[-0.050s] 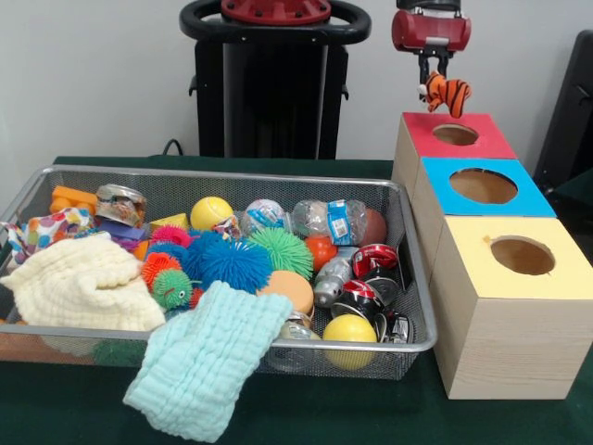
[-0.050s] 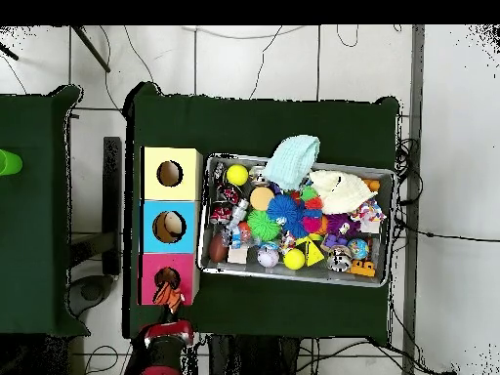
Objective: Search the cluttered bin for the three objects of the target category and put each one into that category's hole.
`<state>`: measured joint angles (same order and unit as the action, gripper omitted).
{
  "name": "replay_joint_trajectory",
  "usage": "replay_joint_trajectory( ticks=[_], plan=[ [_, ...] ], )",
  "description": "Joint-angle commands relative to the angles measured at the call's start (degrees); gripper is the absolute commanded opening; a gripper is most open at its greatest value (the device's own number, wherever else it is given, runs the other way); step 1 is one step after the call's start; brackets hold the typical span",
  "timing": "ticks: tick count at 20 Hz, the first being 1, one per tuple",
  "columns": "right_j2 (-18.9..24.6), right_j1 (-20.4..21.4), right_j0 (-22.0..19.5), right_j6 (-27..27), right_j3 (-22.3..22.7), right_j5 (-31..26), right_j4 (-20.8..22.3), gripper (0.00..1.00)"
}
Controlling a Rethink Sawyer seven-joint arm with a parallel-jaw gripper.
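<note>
On the table (image 1: 28, 408), the bin (image 1: 419, 306) is crowded at left: a cream cloth (image 1: 79, 287) lies over one corner and a mint cloth (image 1: 208, 362) hangs over the front rim, hiding what lies under them. If more targets sit beneath, they may be missed. In the middle, spiky balls (image 1: 232, 261) and smooth balls could roll if stirred. At right stand three boxes with holes: yellow (image 1: 523, 255), blue (image 1: 484, 186) and red (image 1: 456, 134). The gripper (image 1: 435, 74) hangs above the red hole, jaws clamped on a small tiger toy (image 1: 448, 92). The toy sits slightly off the hole's centre toward the box edge, so a release here could catch the rim and drop it onto the lid or off the box.
</note>
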<state>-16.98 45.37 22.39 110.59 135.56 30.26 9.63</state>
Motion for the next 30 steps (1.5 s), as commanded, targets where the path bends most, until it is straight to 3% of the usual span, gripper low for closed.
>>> replay_joint_trajectory(
  ticks=[1, 14, 22, 30],
  plan=[
    [2.4, -2.07, 0.82, 8.79, -2.03, -1.0, -2.92, 0.0],
    [2.05, -2.26, 0.28, 8.27, -2.59, -2.45, -2.05, 0.0],
    [3.22, -4.26, 0.07, 8.07, -5.22, -5.55, -4.15, 0.0],
    [2.31, -13.08, 3.02, 7.44, -9.55, -1.32, -9.5, 0.0]
  ],
)
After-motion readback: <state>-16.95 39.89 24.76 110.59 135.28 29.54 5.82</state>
